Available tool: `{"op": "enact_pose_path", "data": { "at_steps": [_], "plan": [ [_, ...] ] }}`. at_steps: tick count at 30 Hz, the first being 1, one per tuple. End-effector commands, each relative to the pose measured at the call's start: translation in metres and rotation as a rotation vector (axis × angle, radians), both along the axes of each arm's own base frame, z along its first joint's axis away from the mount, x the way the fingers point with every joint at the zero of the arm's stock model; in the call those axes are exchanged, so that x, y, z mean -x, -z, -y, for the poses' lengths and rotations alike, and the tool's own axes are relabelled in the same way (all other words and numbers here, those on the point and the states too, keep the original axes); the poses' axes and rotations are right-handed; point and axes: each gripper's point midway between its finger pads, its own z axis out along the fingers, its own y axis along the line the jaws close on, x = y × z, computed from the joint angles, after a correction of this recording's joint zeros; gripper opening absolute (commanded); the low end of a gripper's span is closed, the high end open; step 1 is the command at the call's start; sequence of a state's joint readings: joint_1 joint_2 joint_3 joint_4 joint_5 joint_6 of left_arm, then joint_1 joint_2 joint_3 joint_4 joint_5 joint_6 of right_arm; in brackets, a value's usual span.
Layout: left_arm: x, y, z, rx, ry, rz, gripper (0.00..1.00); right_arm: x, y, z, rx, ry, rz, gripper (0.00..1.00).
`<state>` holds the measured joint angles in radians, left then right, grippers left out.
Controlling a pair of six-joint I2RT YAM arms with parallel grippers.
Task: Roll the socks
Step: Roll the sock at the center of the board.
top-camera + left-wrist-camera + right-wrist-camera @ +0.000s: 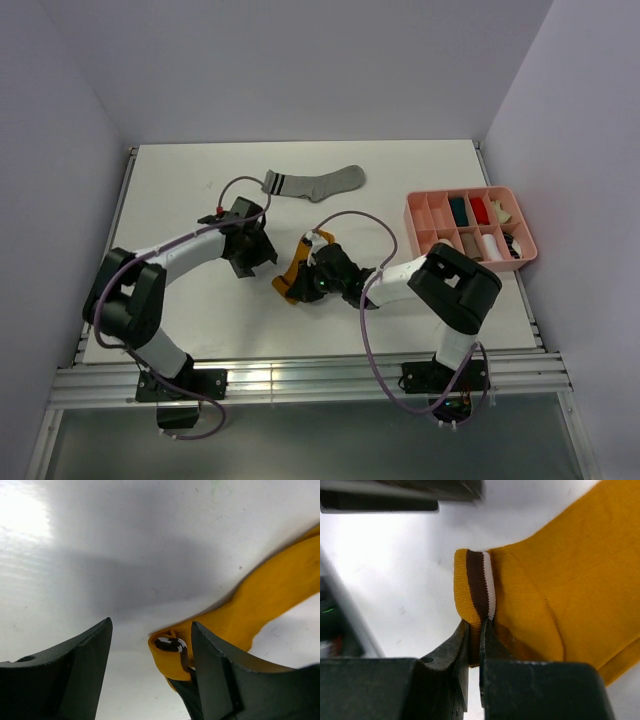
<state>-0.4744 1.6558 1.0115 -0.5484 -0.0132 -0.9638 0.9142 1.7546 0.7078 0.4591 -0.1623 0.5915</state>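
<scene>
The mustard-orange sock (293, 272) lies mid-table between the two grippers. My right gripper (475, 630) is shut on its brown-white striped cuff (479, 582), which is folded over onto the sock; it also shows in the top view (306, 284). My left gripper (150, 675) is open, low over the table. The folded cuff end (167, 655) sits between its fingers, close to the right finger (225, 680). In the top view the left gripper (258, 256) is just left of the sock. The grey sock (315, 182) with dark cuff stripes lies flat at the back. No spread-out teal sock shows.
A pink compartment tray (526, 233) stands at the right edge, holding small teal, red, cream and white bundles. Metal rails run along the table's near and left edges. The walls stand close on both sides.
</scene>
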Motion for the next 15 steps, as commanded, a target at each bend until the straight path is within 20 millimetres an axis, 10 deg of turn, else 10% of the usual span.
{"op": "enact_pose_path", "data": {
  "at_steps": [1,15],
  "plan": [
    [-0.013,-0.035,0.000,0.058,-0.072,0.144,0.68,0.033,0.002,0.002,-0.136,-0.085,-0.209,0.00],
    [0.053,-0.026,0.024,0.319,-0.050,0.229,0.66,0.028,0.014,0.018,-0.340,-0.029,-0.452,0.00]
  ]
}}
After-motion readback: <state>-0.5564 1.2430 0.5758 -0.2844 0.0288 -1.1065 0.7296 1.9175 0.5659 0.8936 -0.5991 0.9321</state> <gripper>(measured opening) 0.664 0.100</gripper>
